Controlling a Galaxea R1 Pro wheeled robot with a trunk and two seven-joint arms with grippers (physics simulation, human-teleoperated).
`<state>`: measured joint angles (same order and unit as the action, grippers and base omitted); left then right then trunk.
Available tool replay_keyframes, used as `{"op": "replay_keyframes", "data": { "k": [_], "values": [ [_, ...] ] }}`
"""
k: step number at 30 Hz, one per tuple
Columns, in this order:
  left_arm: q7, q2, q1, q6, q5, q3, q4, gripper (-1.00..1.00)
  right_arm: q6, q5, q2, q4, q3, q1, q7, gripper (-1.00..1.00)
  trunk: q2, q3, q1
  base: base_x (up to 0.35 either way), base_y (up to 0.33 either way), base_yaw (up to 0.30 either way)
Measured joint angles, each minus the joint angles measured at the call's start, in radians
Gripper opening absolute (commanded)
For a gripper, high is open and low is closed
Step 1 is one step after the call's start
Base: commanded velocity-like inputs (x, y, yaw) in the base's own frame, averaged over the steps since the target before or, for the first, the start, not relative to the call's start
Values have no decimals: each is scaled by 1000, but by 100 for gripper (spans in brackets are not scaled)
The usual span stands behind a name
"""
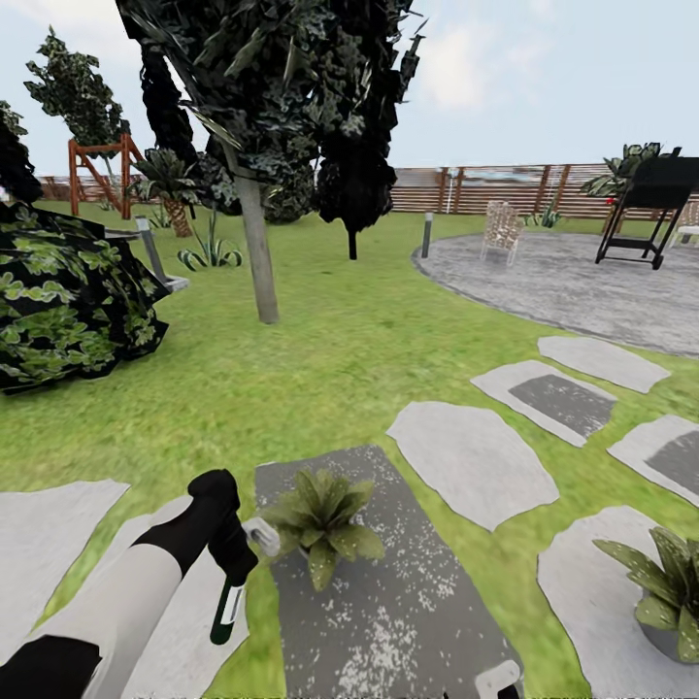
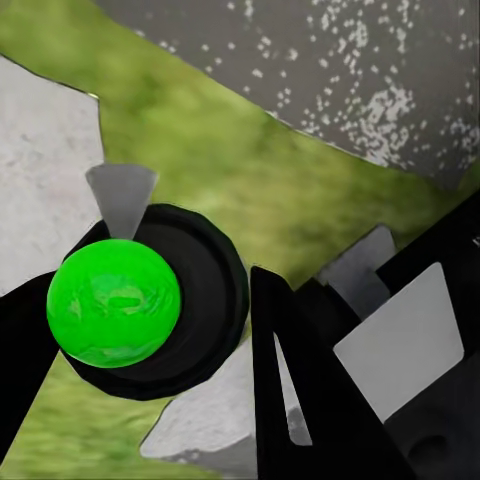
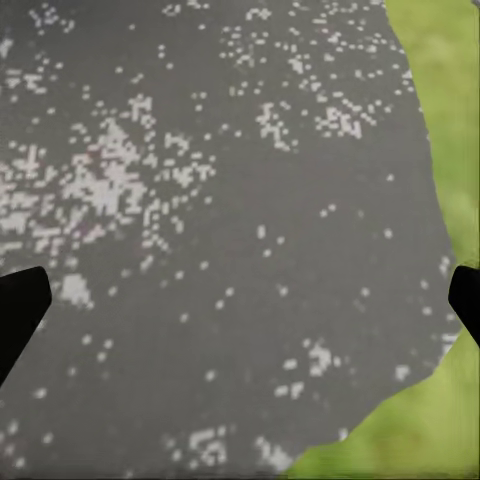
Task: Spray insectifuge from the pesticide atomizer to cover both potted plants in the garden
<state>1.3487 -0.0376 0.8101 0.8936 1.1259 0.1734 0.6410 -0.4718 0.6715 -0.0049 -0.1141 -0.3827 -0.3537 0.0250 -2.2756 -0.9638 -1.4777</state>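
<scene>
- While the lawn (image 1: pixel 320 359) rolls out wide and green to the brown slatted fence (image 1: pixel 485 189), a tall tree (image 1: pixel 254 146) stands mid-garden and a big dark striped-leaf plant (image 1: pixel 63 301) crowds the left edge.
- Round paved patio (image 1: pixel 582 282) off to the right, with a pale chair (image 1: pixel 502 231) and a black grill stand (image 1: pixel 652 209) on it.
- Dark speckled stepping stone (image 1: pixel 388 592) right up front, pale stones either side.
- First potted plant (image 1: pixel 320 519) sits on that dark stone; the second potted plant (image 1: pixel 665 582) sits on a pale stone at the lower right.
- Left gripper (image 1: pixel 233 549) is clamped on the pesticide atomizer (image 1: pixel 228 607), bottle hanging down, a pale part of the gripper just beside the first plant's leaves.
- Left wrist camera: the bottle's bright green top (image 2: pixel 113 302) sits between the black fingers (image 2: pixel 300 390).
- Right gripper (image 3: pixel 240 310) hangs over the dark stone, fingertips spread wide, nothing between them.
</scene>
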Motion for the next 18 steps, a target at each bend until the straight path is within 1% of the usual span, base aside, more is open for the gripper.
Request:
{"op": "replay_keyframes", "data": {
  "k": [5, 8, 10, 12, 13, 14, 15, 16, 17, 18],
  "values": [
    [-12, -1, 0, -1, -12, -7, -7, -100, 0, 0, 0, 1, 1, 0, 0, 100, 0, 0, 0, -12, 9, 0],
    [-21, 0, -12, -1, -21, -10, -7, -100, 0, 0, 0, 1, 1, 0, 0, 100, 0, 0, 0, -1, 1, 0],
    [-56, 2, -20, 0, -34, -27, -8, -100, 0, 0, 0, 1, 1, 0, 0, 100, 0, 0, 0, 0, 0, 0],
    [-119, 5, -23, 1, -79, -62, -10, -100, 0, 0, 0, 1, 1, 0, 0, 100, 0, 0, 0, 0, 0, 0],
    [-152, 6, -25, 0, -109, -75, -14, -100, 0, 0, 0, 1, 1, 0, 0, 100, 0, 0, 0, 0, 0, 0],
    [-211, 7, -32, -2, -155, -87, -26, -100, 0, 0, 0, 2, 1, 0, 0, 100, 0, 0, 0, 0, 0, 0],
    [-255, 9, -36, -4, -181, -92, -34, -100, 0, 0, 0, 2, 1, 0, 0, 100, 0, 0, 0, 0, 0, 0],
    [-321, 13, -41, -5, -215, -96, -45, -100, 0, 0, 0, 2, 1, 0, 0, 100, 0, 0, 0, 0, 0, 0],
    [-362, 18, -43, -5, -241, -98, -51, -100, 0, 0, 0, 2, 1, 0, 0, 100, 0, 0, 0, 0, 0, 0],
    [-411, 24, -51, -9, -283, -100, -62, -100, 0, 0, 0, 2, 1, 0, 0, 100, 0, 0, 0, 0, 0, 0]
  ]
}}
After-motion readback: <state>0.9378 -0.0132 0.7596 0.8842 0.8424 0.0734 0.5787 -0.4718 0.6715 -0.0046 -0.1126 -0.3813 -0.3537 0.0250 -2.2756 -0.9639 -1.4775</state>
